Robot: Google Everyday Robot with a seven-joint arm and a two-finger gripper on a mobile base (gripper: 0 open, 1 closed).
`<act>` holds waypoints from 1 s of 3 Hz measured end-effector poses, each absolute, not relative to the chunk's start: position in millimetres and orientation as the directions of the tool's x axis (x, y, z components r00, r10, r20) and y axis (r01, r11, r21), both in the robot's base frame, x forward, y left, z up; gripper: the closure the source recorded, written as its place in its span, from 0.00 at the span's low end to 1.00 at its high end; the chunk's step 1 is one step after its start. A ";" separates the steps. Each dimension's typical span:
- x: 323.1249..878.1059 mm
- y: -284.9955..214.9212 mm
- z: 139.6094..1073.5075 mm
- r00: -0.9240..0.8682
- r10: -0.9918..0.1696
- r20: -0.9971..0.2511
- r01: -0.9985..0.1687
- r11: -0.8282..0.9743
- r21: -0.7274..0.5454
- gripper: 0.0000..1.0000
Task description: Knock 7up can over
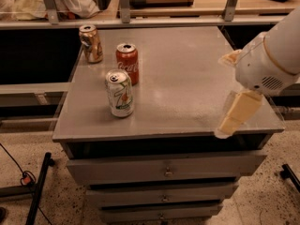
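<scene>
Upright, the 7up can (120, 93) stood near the desk's (187, 78) front-left corner. My gripper (236, 102) hung over the right edge; it was wide open.

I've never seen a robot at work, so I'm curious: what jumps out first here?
Three upright soda cans cluster on the left of the gray cabinet top: the 7up can nearest the front, a red Coca-Cola can just behind it, and a gold-brown can at the back left corner. The robot's white arm enters from the right, its cream gripper hanging over the front right edge, well apart from the cans.
</scene>
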State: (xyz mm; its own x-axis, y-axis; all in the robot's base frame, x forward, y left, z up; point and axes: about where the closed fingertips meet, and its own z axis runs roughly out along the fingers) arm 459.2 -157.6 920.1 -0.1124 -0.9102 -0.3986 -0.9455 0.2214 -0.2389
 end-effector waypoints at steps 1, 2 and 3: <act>479.7 -104.7 892.0 -0.036 -0.833 -0.552 -0.954 0.193 -0.229 0.00; 496.7 -65.1 877.6 0.015 -0.749 -0.663 -0.958 0.180 -0.225 0.00; 510.2 -34.7 870.1 0.026 -0.655 -0.755 -0.963 0.185 -0.194 0.00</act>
State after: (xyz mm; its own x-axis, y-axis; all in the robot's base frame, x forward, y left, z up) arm 510.2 -34.7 870.1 0.0257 -0.6555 -0.7548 -0.9634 0.1852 -0.1936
